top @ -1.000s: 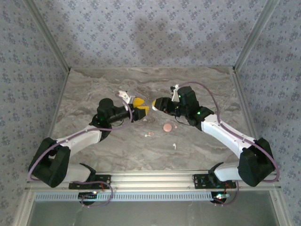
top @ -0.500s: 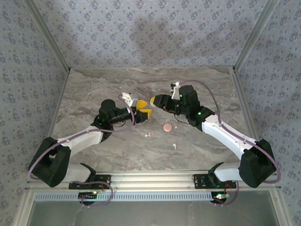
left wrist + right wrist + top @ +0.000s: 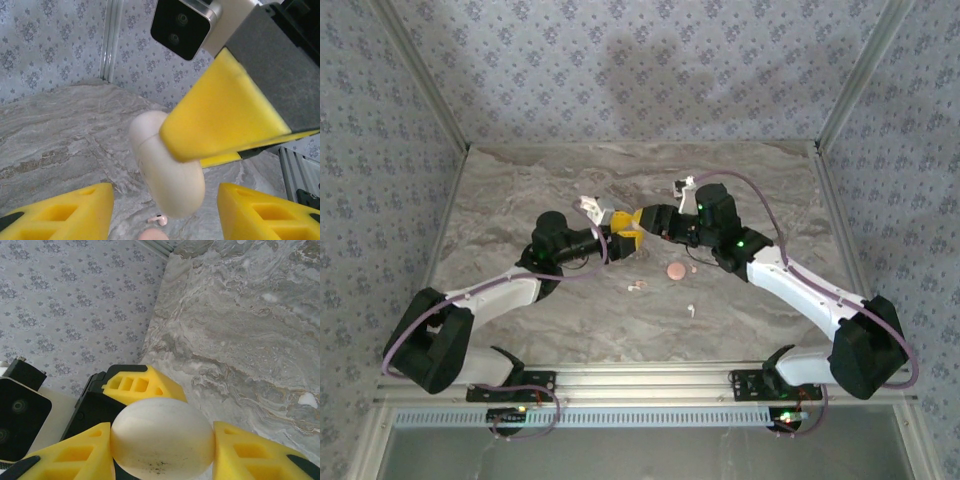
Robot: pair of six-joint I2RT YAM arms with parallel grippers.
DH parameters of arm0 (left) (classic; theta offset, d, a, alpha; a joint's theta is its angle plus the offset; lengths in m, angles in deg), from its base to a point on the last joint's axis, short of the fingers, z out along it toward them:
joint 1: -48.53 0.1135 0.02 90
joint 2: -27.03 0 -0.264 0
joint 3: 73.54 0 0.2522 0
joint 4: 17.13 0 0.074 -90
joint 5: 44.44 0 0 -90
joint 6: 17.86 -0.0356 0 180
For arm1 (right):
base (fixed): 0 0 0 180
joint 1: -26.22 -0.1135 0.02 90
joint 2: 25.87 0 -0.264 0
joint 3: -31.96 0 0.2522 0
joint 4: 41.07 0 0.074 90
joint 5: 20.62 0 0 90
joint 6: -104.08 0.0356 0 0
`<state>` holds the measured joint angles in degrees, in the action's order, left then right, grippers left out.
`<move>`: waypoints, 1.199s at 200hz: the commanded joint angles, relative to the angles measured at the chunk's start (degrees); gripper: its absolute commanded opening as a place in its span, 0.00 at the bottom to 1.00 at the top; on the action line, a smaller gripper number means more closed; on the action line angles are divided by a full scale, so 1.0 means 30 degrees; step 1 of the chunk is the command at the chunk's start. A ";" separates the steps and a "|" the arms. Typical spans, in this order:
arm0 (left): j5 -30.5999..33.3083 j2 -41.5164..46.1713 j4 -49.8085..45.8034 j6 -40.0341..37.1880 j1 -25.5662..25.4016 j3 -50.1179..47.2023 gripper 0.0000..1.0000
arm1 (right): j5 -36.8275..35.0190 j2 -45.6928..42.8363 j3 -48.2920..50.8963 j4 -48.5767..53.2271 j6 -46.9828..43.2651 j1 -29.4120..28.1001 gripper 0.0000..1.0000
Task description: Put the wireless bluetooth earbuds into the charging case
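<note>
Grey-veined marble tabletop [image 3: 520, 190] lies under both arms in your top view. Your left gripper [image 3: 623, 237] and right gripper [image 3: 645, 217] meet nose to nose above its middle, yellow fingers almost touching. Near them a small round pink disc [image 3: 675, 270] lies on the marble. A tiny white stemmed earbud [image 3: 635, 287] lies loose just left of the disc, and a second earbud [image 3: 689, 310] lies closer to you.

On your left wrist camera, the left gripper [image 3: 165, 192] is spread. Its yellow fingers [image 3: 60, 215] stand either side of a white egg-shaped plastic charging case [image 3: 172, 175] with a gap on each side, so it grips nothing. A yellow finger of the right gripper [image 3: 225, 125] presses on the case from above. Below the case you can see one earbud [image 3: 157, 218] on the marble, next to the disc's edge [image 3: 152, 235].

On your right wrist camera, the right gripper [image 3: 162, 440] is clamped on the case [image 3: 162, 435]. Both fingers [image 3: 260, 455] touch its sides, holding it off the table.
</note>
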<state>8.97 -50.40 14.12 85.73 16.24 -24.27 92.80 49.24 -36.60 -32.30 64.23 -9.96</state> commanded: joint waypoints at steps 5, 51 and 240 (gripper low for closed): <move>-0.0010 -0.0074 0.0846 0.0350 -0.0141 0.0630 0.55 | 0.0104 -0.0486 -0.0336 -0.0100 -0.0070 -0.0356 0.44; -0.0236 -0.0174 0.0816 0.0525 -0.0157 0.0762 0.44 | 0.0016 -0.0414 -0.0357 -0.0121 -0.0075 -0.0547 0.44; -0.2074 0.0891 -0.1557 -0.0544 0.0958 0.1463 0.17 | -0.0404 -0.2764 -0.0445 0.2322 -0.4511 0.0440 0.75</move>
<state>5.77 -49.76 9.34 85.01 18.36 -22.33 90.92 43.23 -36.60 -28.02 56.58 -9.85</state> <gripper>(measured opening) 0.214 0.748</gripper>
